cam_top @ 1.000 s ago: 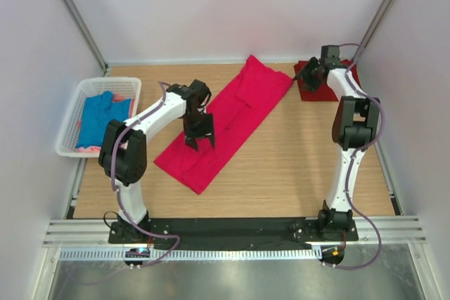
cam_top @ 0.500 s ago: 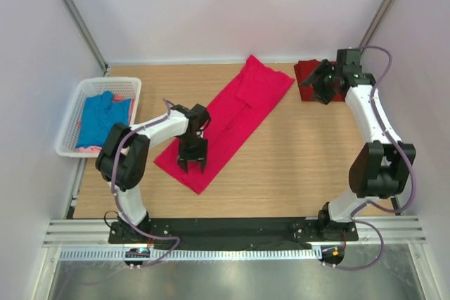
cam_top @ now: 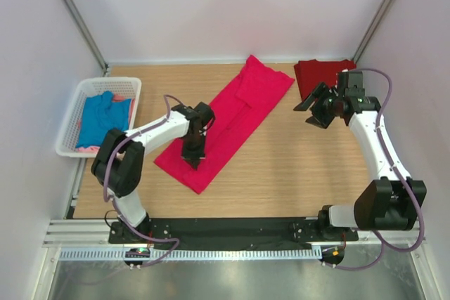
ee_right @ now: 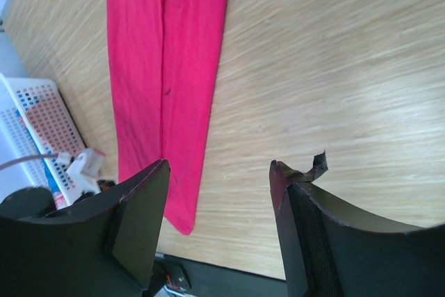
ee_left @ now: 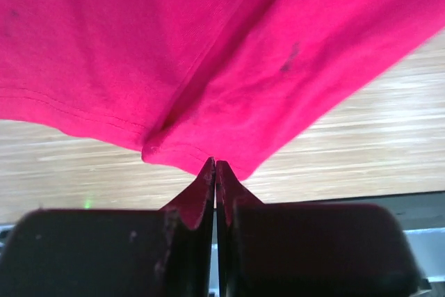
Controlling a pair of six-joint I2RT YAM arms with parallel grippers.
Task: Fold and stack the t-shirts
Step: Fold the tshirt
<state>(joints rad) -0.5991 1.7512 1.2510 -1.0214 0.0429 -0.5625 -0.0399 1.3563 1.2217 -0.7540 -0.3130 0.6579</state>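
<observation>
Edge of pinkish-red t-shirt [ee_left: 208,46] sits under empty left claw [ee_left: 214,166].

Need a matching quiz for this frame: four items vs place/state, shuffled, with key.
Items:
1. bright pinkish-red t-shirt
2. darker red t-shirt
3. blue t-shirt
4. right end effector

Place or state:
A. inside the white basket
B. folded at the table's far right corner
C. open, above bare wood
D. lying diagonally mid-table, near end beneath the shut left end effector

Pairs: 1-D, 2-B, 3-A, 4-C
</observation>
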